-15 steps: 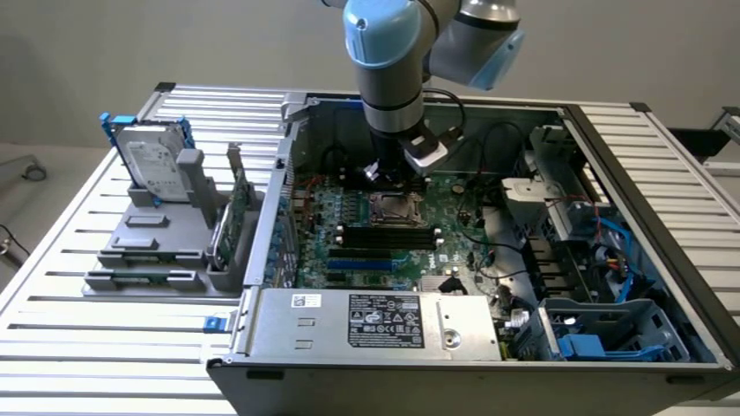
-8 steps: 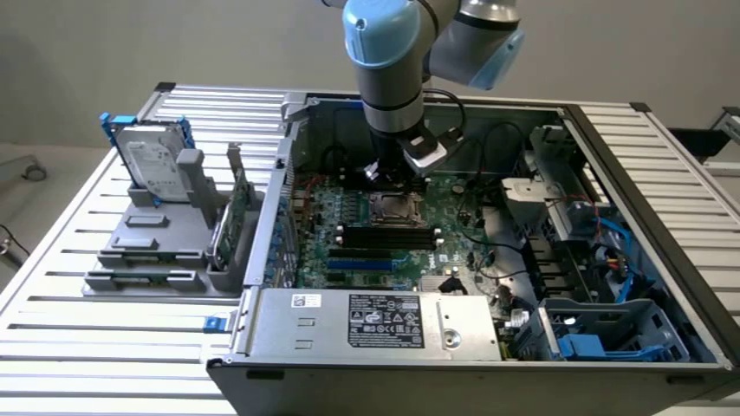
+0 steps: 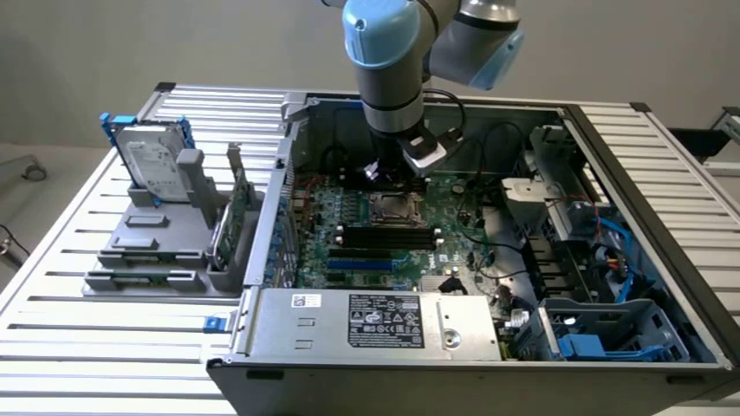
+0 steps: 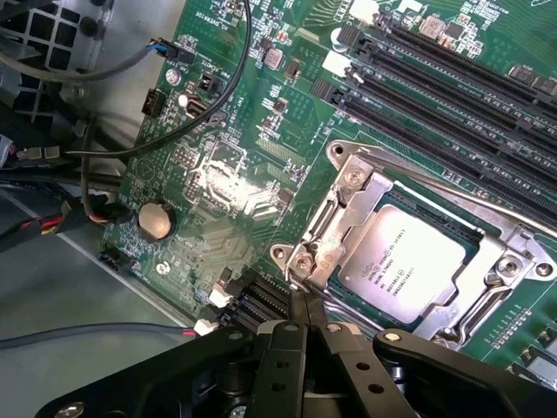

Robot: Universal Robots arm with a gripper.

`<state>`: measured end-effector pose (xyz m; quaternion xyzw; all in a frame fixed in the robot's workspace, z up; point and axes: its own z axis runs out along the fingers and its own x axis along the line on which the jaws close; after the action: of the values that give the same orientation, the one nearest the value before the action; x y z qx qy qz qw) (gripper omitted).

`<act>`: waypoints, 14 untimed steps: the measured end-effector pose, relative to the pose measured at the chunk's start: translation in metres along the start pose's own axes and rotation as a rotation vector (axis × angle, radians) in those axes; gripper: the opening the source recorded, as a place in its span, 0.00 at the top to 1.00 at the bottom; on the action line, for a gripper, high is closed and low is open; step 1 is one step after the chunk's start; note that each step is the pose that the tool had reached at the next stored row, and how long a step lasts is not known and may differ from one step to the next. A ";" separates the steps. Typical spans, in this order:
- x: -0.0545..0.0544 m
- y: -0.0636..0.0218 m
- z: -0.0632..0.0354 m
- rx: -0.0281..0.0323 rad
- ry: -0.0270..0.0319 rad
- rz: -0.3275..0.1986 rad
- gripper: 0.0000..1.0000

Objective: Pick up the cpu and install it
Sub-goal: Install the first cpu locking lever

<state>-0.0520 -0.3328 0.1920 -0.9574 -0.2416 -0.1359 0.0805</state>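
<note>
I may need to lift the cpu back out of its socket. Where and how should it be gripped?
By two opposite edges, from straight above: the cpu lies flat, recessed in the socket, whose metal frame hugs its sides. Its top is smooth, with nothing to pinch.

The cpu (image 4: 402,262) is pale silver with small dark print, set in a socket (image 4: 509,252) with a shiny grey metal frame, just ahead of the black gripper (image 4: 315,324). The motherboard (image 4: 228,178) around them is green, striped with black slots (image 4: 435,74) and some blue slots (image 3: 359,261). The arm (image 3: 390,61) is grey with light blue caps, and the drive (image 3: 148,156) beside the case is silver in a blue frame.
</note>
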 end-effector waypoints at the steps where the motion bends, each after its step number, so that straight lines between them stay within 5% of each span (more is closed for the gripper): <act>1: 0.000 0.0000 0.0000 0.0002 0.0002 0.000 0.89; 14: -0.003 0.0014 -0.0007 0.0017 0.0018 0.003 0.89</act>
<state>-0.0540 -0.3355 0.1916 -0.9576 -0.2400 -0.1365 0.0818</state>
